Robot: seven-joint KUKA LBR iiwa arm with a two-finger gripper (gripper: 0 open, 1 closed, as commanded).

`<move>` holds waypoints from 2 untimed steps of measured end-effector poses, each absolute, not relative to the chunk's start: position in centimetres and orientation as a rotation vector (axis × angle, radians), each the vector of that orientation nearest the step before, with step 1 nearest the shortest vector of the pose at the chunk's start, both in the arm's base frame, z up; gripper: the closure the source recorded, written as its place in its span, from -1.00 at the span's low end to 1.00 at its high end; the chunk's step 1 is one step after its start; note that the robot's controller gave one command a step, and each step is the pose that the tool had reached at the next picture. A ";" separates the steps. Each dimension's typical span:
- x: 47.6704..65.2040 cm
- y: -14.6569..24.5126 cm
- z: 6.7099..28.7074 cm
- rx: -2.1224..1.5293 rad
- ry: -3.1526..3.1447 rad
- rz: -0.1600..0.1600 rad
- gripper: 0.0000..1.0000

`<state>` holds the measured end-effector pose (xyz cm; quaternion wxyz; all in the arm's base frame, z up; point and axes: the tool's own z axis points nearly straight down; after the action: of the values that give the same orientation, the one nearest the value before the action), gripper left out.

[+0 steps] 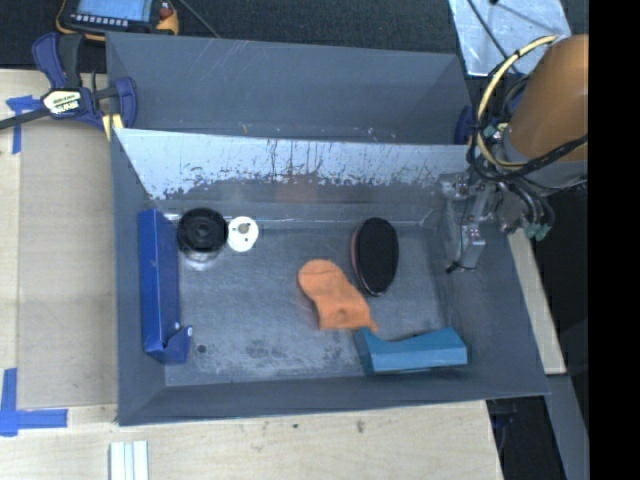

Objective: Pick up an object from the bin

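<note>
The gripper hangs by the grey metal bin's right wall; clenched or released, I cannot tell. Approach stage, I'd judge. The nearest thing, a glossy black oval object, lies leftward, so the arm needs to centre above it and descend.

The white round thing by the jar; too small to identify.

Behind my grey metal bin lies a dark, carpet-like floor, with a black handheld unit with a lit blue screen at its left and a crinkled silvery sheet at its right.
</note>
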<state>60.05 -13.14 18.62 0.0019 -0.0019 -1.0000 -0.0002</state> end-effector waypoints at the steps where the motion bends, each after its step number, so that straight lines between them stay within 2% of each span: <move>1: 60.2 -13.1 19.1 -0.002 -3.145 0.001 -1.00; 2: 60.2 -10.7 16.6 0.142 -3.150 0.009 -1.00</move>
<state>60.17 -10.73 16.58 -0.0057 0.0451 -0.9990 0.0028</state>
